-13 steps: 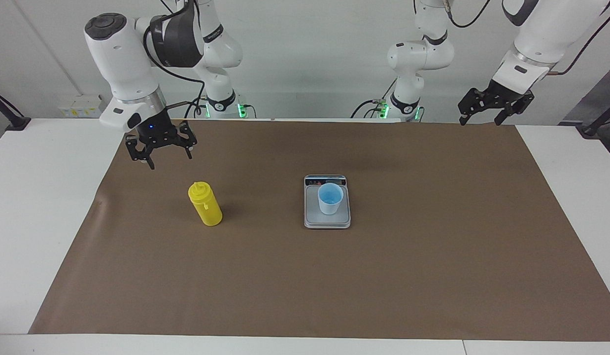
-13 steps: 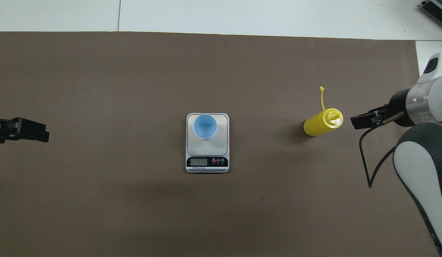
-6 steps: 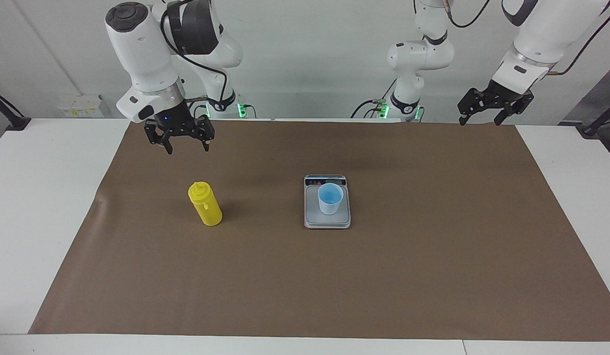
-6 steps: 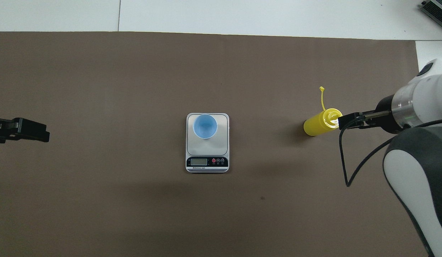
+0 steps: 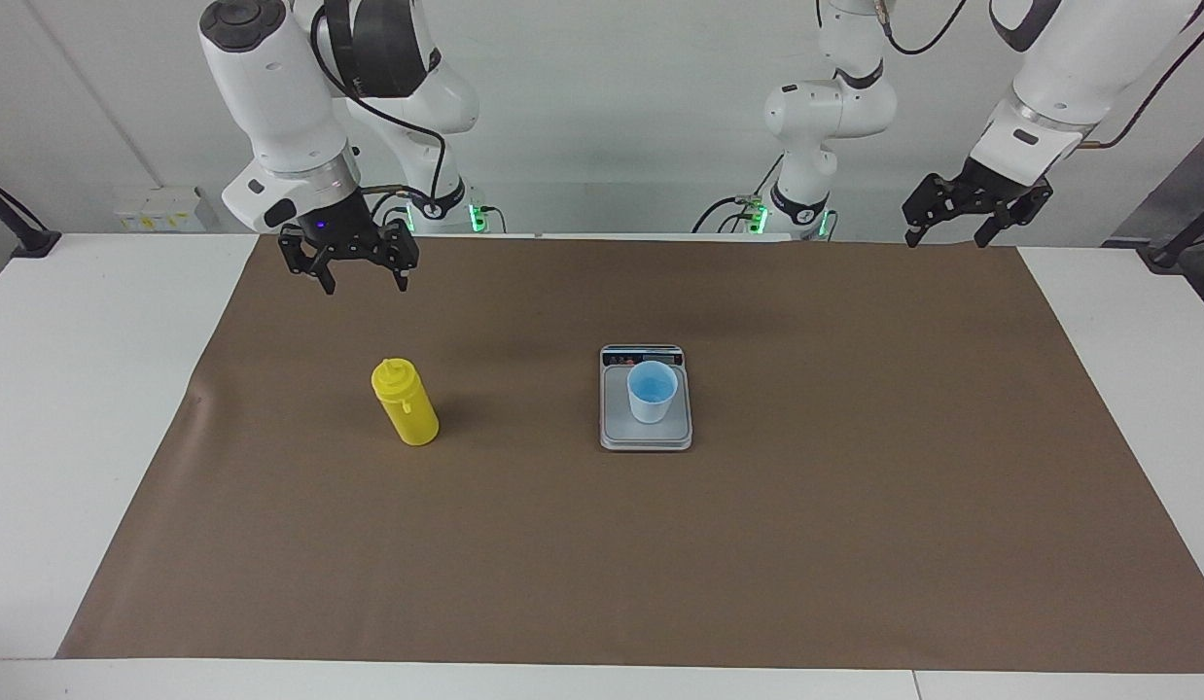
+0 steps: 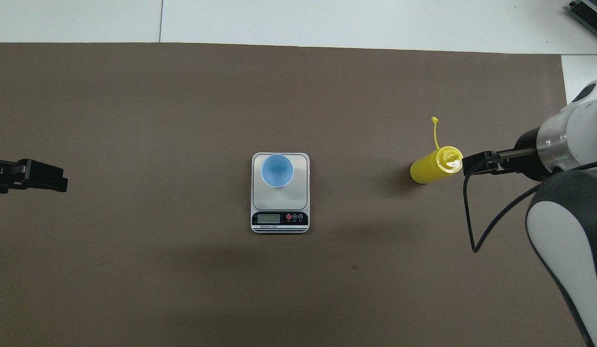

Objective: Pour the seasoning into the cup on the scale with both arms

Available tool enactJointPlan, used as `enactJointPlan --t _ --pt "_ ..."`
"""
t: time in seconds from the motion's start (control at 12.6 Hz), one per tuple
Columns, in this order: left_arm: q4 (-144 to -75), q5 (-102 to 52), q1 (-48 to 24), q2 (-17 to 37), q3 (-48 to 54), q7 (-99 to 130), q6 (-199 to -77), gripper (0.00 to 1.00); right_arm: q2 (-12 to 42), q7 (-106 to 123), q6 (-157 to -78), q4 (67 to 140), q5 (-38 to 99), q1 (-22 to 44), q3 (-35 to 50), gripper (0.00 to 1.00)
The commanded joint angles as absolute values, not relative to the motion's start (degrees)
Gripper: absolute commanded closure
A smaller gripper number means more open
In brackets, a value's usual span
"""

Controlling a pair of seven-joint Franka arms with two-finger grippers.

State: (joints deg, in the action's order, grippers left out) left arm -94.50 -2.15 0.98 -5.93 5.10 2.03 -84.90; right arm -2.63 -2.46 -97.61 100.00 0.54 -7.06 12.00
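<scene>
The right arm's black two-finger pincer (image 5: 348,262) hangs spread apart over the brown paper sheet (image 5: 806,544) on the white worktop (image 5: 77,408), above the small yellow plastic squeeze bottle (image 5: 405,402), which stands upright toward the right arm's end from the flat silver-grey digital scale (image 5: 646,434). The small pale-blue paper cup (image 5: 652,391) stands on the scale's plate. The left arm's black pincer (image 5: 978,201) waits, spread apart, over the sheet's edge; overhead, it is cut off.
</scene>
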Motion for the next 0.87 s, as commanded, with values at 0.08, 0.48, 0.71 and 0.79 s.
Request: enactJointPlan --t 0.08,0.48,0.71,0.79 --pt "-96.68 -2.64 0.44 -7.73 4.75 1.49 -86.22 0.0 -2.02 -3.69 -95.54 97.74 -0.88 -8.17 12.57 0.0" --pt "-96.77 -2.64 0.44 -7.73 4.83 1.58 -86.13 0.0 -1.93 -3.52 -93.26 96.51 -0.97 -1.7 5.75 0.0" --pt "-96.77 -2.64 0.44 -7.73 4.83 1.49 -86.22 0.0 -1.32 -3.34 -93.16 96.24 -0.97 0.79 2.72 0.0" --pt "-96.77 -2.64 0.44 -7.73 4.83 1.49 -86.22 0.0 -1.32 -3.34 -93.08 96.24 -0.97 0.79 2.72 0.0"
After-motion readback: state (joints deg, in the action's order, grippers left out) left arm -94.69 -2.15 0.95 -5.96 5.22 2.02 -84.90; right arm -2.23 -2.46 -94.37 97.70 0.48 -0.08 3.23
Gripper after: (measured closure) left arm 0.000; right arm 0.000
